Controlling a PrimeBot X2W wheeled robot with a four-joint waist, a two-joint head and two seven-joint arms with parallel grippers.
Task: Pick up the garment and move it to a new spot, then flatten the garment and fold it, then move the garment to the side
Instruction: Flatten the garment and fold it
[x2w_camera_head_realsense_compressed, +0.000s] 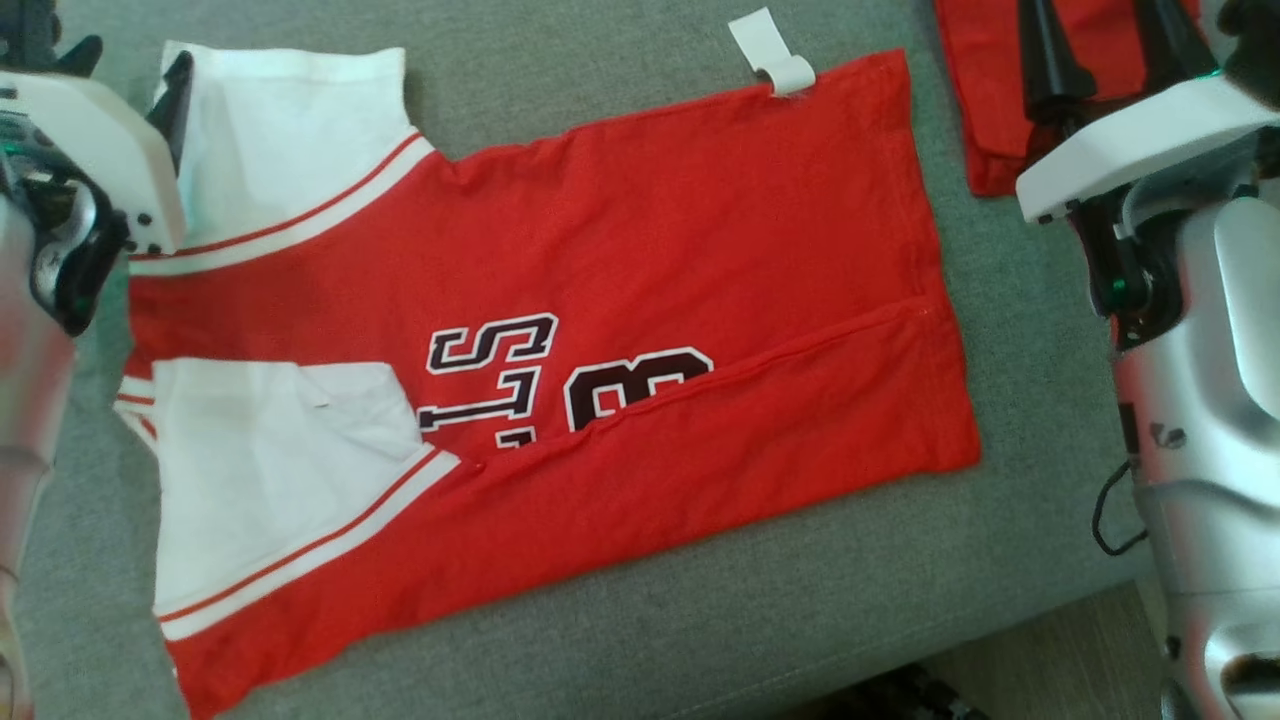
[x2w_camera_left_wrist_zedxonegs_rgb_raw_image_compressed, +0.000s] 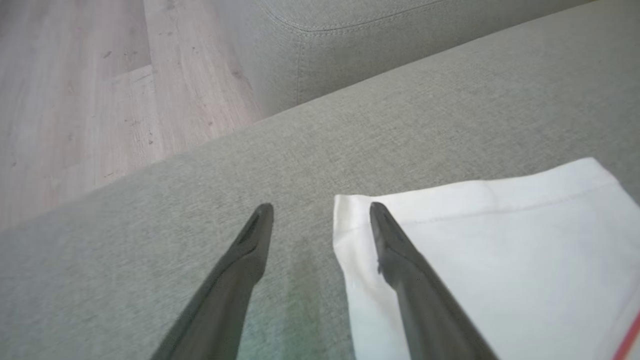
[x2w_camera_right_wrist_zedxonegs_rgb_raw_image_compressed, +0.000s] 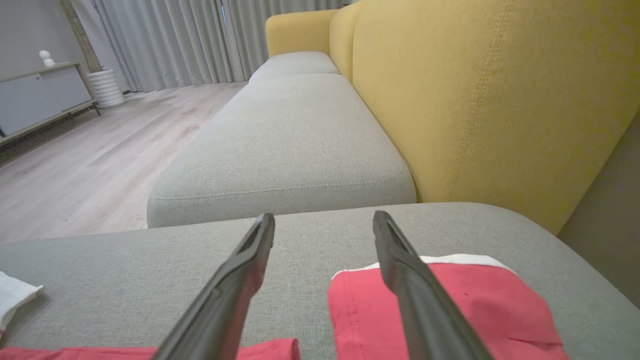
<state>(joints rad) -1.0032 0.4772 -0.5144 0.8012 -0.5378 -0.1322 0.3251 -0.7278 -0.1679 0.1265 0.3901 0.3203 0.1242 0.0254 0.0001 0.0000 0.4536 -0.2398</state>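
The garment (x2w_camera_head_realsense_compressed: 640, 250) is a red jersey with white sleeves and black lettering. It lies flat on the grey sofa cushion (x2w_camera_head_realsense_compressed: 1000, 540), and its near long edge is folded up over the lettering. My left gripper (x2w_camera_head_realsense_compressed: 130, 62) is open at the upper left, beside the far white sleeve (x2w_camera_head_realsense_compressed: 290, 130). In the left wrist view its fingers (x2w_camera_left_wrist_zedxonegs_rgb_raw_image_compressed: 320, 210) straddle that sleeve's corner (x2w_camera_left_wrist_zedxonegs_rgb_raw_image_compressed: 475, 250), one finger over the cloth and one over bare cushion. My right gripper (x2w_camera_head_realsense_compressed: 1100, 30) is open at the upper right, holding nothing.
A second red cloth (x2w_camera_head_realsense_compressed: 985, 110) lies at the upper right under my right gripper (x2w_camera_right_wrist_zedxonegs_rgb_raw_image_compressed: 324, 220), seen as (x2w_camera_right_wrist_zedxonegs_rgb_raw_image_compressed: 475, 310). A white tag (x2w_camera_head_realsense_compressed: 770, 50) sticks out of the garment's far edge. The yellow backrest (x2w_camera_right_wrist_zedxonegs_rgb_raw_image_compressed: 475, 100) rises behind. Wooden floor (x2w_camera_head_realsense_compressed: 1050, 650) borders the cushion's front edge.
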